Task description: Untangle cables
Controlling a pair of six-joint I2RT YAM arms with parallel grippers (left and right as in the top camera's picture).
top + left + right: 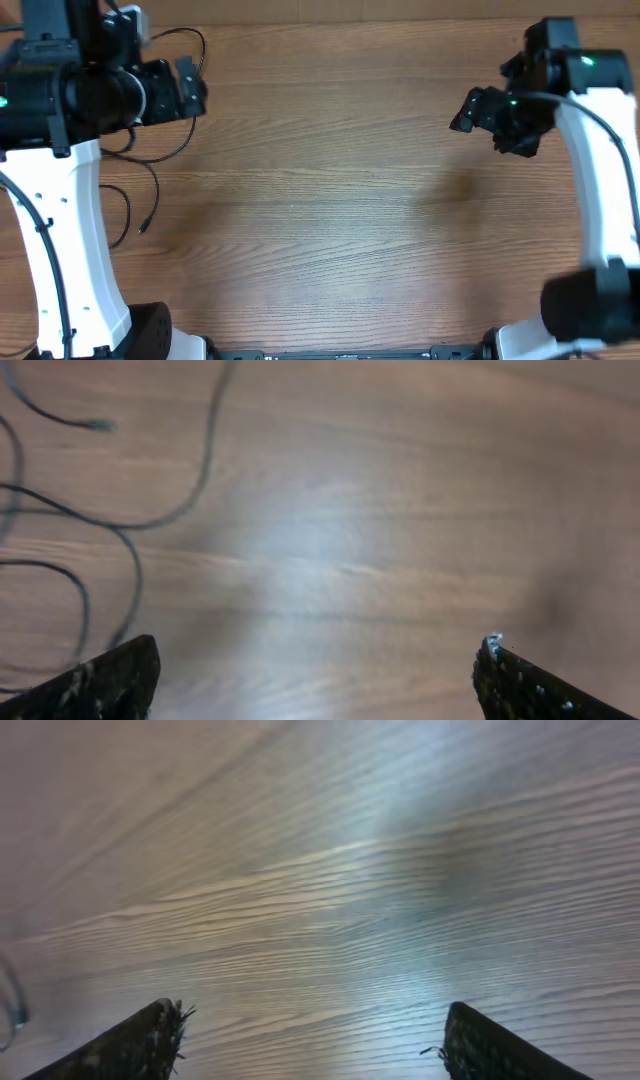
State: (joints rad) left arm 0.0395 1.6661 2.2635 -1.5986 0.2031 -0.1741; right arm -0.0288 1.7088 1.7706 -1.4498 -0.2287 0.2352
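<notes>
Thin black cables (150, 185) lie loose at the far left of the wooden table, partly hidden under my left arm; one plug end rests near the arm's white link. In the left wrist view the cables (130, 540) curve across the left side, blurred. My left gripper (190, 88) is open and empty above the table, right of the cables; its fingertips (318, 660) are wide apart. My right gripper (465, 112) is open and empty at the far right; its fingertips (310, 1035) are wide apart over bare wood.
The wooden table (330, 200) fills the view. A thin cable loop (12, 1000) shows at the left edge of the right wrist view. The arm bases stand at the front left and front right corners.
</notes>
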